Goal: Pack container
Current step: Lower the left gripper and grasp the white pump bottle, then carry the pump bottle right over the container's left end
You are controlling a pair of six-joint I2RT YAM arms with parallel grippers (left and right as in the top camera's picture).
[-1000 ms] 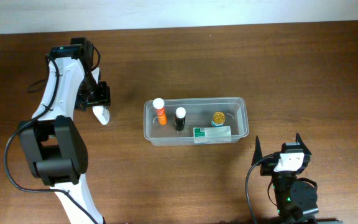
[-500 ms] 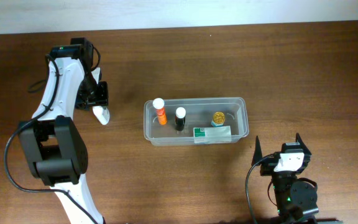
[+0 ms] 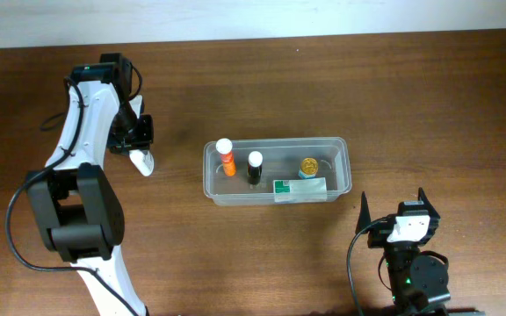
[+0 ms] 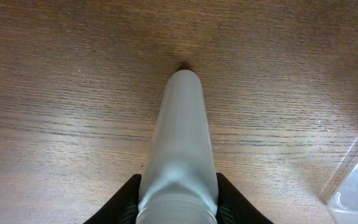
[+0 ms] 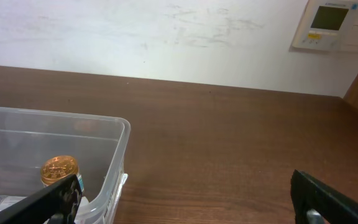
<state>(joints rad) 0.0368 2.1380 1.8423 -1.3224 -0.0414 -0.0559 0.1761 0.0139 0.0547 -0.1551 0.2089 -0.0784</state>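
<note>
right end effector point(image 5: 185, 180): nearest to the robot, low at the near edge of the worktop point(image 3: 429, 96); released, jaws wide apart, nothing between them.
container point(image 3: 348, 168): in the middle of the worktop, just beyond the right end effector, long side running left to right, no lid on it.
contents: orange bottle point(image 3: 227, 158) and black bottle point(image 3: 255, 167) stand at the left, a jar point(image 3: 309, 166) with a gold lid at the right, a box point(image 3: 299, 187) along the near wall.
left end effector point(image 4: 178, 202): left of the container and a little beyond it, clenched on the white bottle point(image 4: 180, 143); a finger presses each side.
white bottle: outside the container, near its left end; I cannot tell if the tip touches the worktop.
step in hand: I judge it is the grasp of this bottle.
next move: it calls for a lift, a carry to the right over the rim, then lowering into the free place between black bottle and jar.
</note>
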